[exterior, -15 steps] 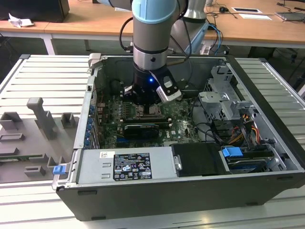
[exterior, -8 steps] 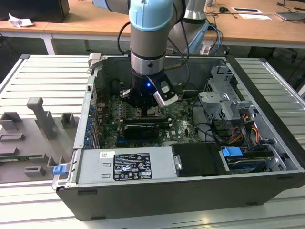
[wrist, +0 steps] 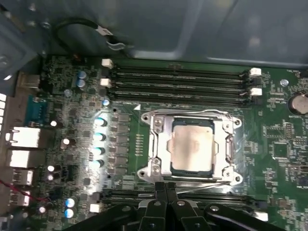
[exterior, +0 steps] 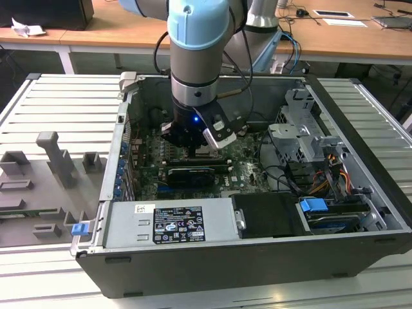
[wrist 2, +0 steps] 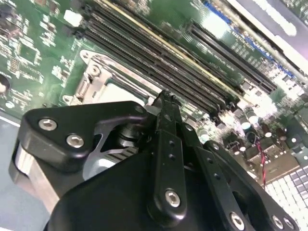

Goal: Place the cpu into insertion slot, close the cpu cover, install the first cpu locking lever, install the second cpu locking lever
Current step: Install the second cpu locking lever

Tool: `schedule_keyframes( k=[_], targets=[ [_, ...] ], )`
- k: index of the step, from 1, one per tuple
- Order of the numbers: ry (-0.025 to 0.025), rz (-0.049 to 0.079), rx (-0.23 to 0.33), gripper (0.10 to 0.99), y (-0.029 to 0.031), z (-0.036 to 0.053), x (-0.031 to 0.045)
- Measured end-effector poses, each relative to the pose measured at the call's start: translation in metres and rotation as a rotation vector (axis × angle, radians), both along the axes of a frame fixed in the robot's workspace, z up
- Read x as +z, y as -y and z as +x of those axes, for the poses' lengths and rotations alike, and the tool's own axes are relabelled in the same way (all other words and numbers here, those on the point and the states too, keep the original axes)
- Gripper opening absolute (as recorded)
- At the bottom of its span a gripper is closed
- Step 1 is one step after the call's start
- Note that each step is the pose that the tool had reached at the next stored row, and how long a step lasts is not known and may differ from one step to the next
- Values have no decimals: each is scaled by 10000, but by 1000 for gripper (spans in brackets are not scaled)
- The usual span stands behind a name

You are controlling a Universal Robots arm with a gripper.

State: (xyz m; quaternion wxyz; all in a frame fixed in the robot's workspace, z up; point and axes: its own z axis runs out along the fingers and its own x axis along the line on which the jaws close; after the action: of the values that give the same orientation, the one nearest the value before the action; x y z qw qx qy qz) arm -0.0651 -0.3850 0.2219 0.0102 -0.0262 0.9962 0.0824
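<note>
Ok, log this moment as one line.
gripper: shut, at socket edge | cpu: seated in insertion slot | cpu cover: closed

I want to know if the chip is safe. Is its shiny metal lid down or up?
Down. In the first wrist view the cpu cover lies flat around the cpu, whose face shows through its window.

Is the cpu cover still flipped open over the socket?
No. In the first wrist view the cpu cover lies flat around the cpu, framing its pale face through the window.

The power supply [exterior: 170,224] carries a printed label [exterior: 178,223], perhaps with ratings; none is legible.
</note>
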Motion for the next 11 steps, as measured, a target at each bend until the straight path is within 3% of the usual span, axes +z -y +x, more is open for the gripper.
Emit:
schedule_keyframes(
  k=[5,11],
  targets=[
    [37,201,0,106,39,-73,-60],
    [103,325,0,106,70,-124,-106]
  ],
)
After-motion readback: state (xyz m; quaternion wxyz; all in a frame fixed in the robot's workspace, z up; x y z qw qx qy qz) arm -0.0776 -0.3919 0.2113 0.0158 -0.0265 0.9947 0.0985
